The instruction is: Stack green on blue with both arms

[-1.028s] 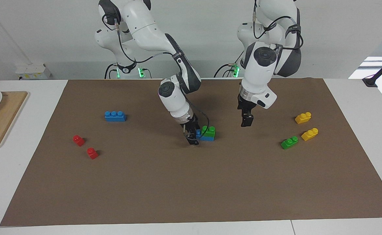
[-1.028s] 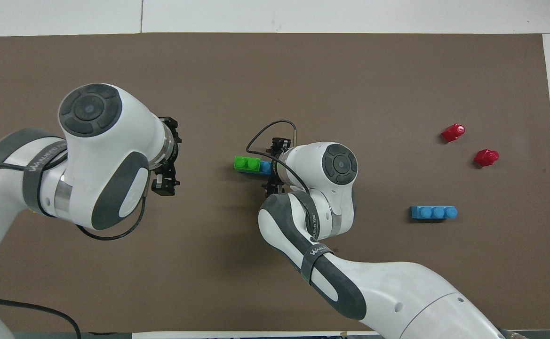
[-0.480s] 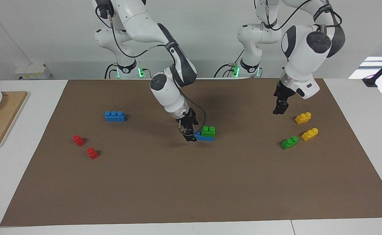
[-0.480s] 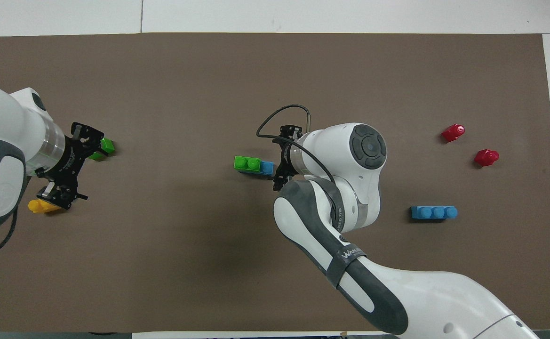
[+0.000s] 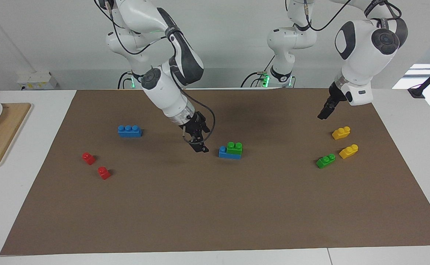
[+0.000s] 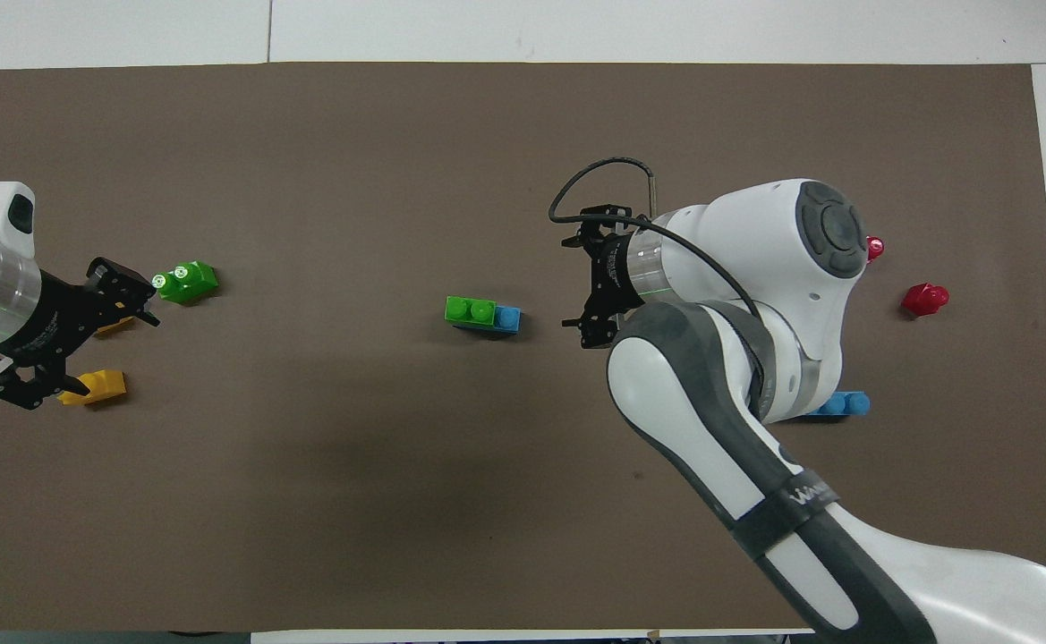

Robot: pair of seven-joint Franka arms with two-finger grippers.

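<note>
We note a green brick (image 5: 234, 147) seated on a blue brick (image 5: 229, 154) mid-desk (image 5: 215, 206), one blue stud bare toward the right arm. Both bricks look light, rigid, slick plastic (best pinched across the flat long sides). Right gripper (image 5: 199, 147) hovers beside the stack, jaws apart, empty. Left gripper (image 6: 66, 335) over the yellow bricks (image 5: 341, 133), jaws spread, as only the overhead view shows

A brick (image 5: 234, 147) sits on a longer brick (image 5: 223, 153), mid-mat (image 5: 215, 213).
</note>
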